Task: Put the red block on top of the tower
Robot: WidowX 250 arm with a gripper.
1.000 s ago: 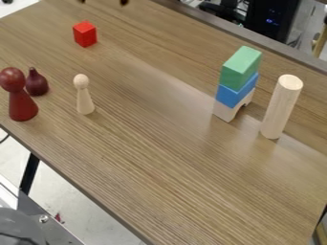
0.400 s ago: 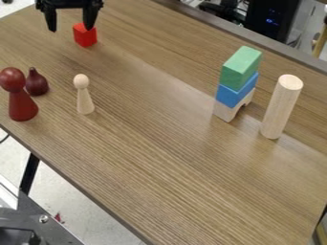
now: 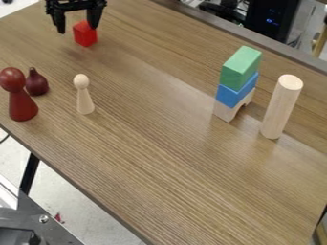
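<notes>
Having been brought farther into view, the pincer (image 3: pixel 78 30) is spread wide, with nothing held, beside the red block (image 3: pixel 85 35) on the worktop (image 3: pixel 159 162); grasping seems intended, though better centring is probably needed before the tower (image 3: pixel 239 72) can be topped.

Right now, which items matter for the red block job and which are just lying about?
In the job:
- red block
- tower: green block on blue block on pale arch
- gripper

Lying about:
- pale cylinder
- pale peg figure
- large dark red peg figure
- small dark red pear-shaped piece
</notes>
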